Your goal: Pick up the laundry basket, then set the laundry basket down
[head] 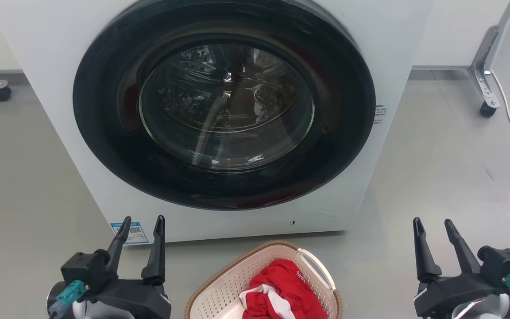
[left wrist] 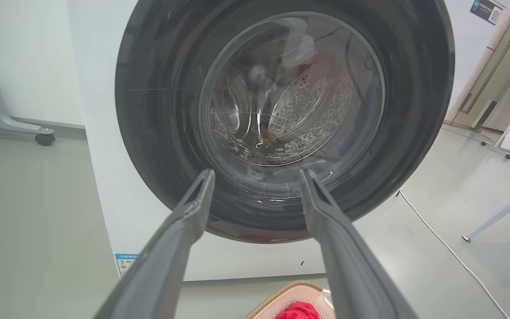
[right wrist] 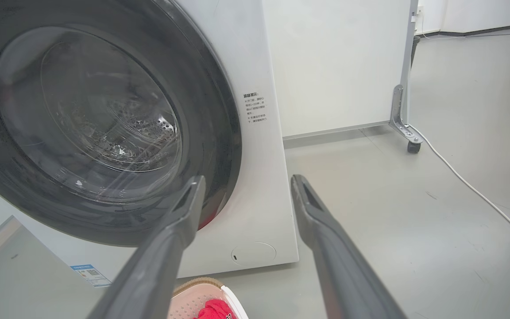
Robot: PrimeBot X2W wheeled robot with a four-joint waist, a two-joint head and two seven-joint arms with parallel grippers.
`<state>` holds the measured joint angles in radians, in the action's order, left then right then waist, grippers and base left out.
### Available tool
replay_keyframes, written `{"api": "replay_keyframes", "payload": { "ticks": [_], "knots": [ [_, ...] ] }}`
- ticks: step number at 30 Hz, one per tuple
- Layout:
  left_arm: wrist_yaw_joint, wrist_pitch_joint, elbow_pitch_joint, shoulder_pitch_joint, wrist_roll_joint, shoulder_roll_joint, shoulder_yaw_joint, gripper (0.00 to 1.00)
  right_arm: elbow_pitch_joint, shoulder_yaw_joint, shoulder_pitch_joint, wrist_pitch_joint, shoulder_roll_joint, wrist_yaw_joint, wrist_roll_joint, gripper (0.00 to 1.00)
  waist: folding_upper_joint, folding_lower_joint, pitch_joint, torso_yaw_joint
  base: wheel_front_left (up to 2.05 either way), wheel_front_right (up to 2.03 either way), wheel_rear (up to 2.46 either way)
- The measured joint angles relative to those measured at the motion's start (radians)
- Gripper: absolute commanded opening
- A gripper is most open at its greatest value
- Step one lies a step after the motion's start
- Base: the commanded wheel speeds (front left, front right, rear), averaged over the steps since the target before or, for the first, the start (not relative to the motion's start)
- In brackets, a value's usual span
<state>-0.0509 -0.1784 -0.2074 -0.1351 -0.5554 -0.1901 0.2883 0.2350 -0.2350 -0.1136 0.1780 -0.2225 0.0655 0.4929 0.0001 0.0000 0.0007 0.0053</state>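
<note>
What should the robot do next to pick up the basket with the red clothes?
Probably lower both arms toward the sides of the laundry basket. The left end effector and right end effector are open and empty, aimed at the washer, while it sits untouched on the floor between them.

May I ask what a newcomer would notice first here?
A large white front-loading washing machine with a round dark glass door dominates the head view's centre. Before it sits the shallow cream perforated plastic laundry basket holding red-and-white cloth, between the open left end effector and open right end effector.
</note>
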Motion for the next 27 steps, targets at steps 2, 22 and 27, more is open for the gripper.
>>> {"api": "replay_keyframes", "payload": {
  "ticks": [2,22,27],
  "knots": [
    [-0.004,-0.009,-0.004,0.0,0.018,0.0,0.006,1.0,0.001,-0.006,0.0,0.007,-0.001,0.005,-0.021,1.0,0.0,0.0,0.0,0.0,0.0,0.0,0.0],
    [-0.056,-0.072,-0.021,0.0,0.192,0.005,0.027,1.0,-0.012,-0.04,0.0,0.071,-0.011,0.05,-0.224,1.0,0.0,0.0,-0.004,-0.002,0.0,0.0,0.0],
    [-0.057,-0.072,-0.019,0.0,0.192,0.007,0.018,1.0,-0.018,-0.027,0.002,0.071,-0.011,0.05,-0.22,1.0,0.0,0.0,-0.005,-0.002,0.0,0.0,0.0]
  ]
}}
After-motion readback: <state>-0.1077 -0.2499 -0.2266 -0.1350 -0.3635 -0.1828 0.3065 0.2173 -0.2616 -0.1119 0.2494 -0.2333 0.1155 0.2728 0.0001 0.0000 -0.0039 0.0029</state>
